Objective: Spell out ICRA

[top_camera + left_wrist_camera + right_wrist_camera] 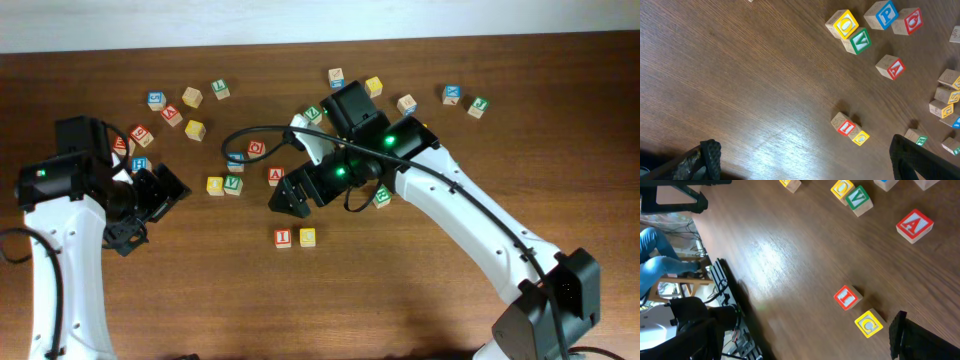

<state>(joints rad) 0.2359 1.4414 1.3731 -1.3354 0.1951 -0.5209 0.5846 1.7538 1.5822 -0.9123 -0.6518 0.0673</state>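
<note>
The red "I" cube (283, 237) and the yellow "C" cube (307, 236) sit side by side near the table's middle front, and both also show in the wrist views: the "I" (847, 298) (845, 126) and the "C" (869, 323) (860, 137). The red "A" cube (276, 176) (914, 225) lies behind them. A green-faced cube (382, 196) is half hidden by the right arm, and I cannot read its letter. My right gripper (288, 196) (800, 340) hangs open above the "A", holding nothing. My left gripper (150, 212) (807, 165) is open and empty at the left.
A yellow "O" cube (214, 185) and a green "V" cube (233, 184) stand left of the "A". More letter cubes are scattered at the back left (192, 97) and the back right (452, 95). A black cable (245, 133) loops over the middle.
</note>
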